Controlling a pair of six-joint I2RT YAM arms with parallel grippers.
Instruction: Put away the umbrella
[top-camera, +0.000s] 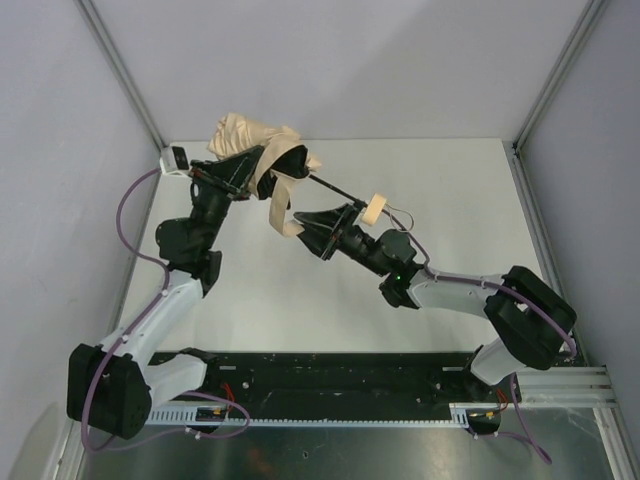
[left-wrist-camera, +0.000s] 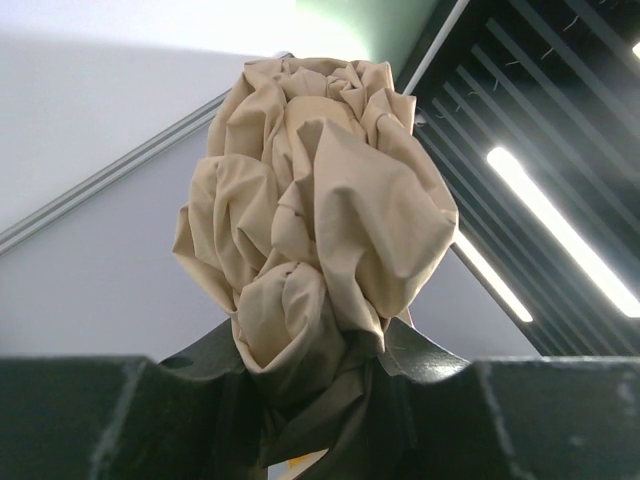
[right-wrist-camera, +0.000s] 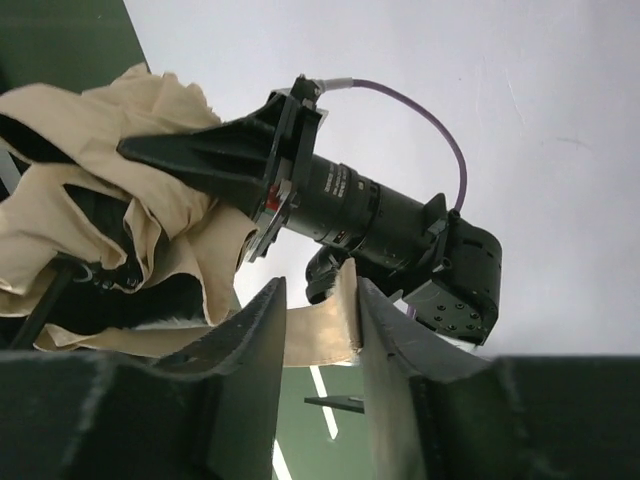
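The umbrella is held above the table. Its crumpled beige canopy (top-camera: 248, 133) is bunched at the back left, and it fills the left wrist view (left-wrist-camera: 320, 180). My left gripper (top-camera: 240, 170) is shut on the canopy's base (left-wrist-camera: 310, 350). The thin black shaft (top-camera: 335, 190) runs right to the tan handle (top-camera: 376, 208). A beige closure strap (top-camera: 281, 206) hangs from the canopy. My right gripper (top-camera: 305, 225) is open, and the strap's end (right-wrist-camera: 322, 335) lies between its jaws (right-wrist-camera: 318, 295), resting against the right finger. The canopy also shows in the right wrist view (right-wrist-camera: 70, 150).
The white table (top-camera: 300, 300) is enclosed by grey walls with metal corner posts (top-camera: 120, 70). The left arm's wrist (right-wrist-camera: 345, 200) is close in front of my right gripper. A black base rail (top-camera: 330, 375) runs along the near edge.
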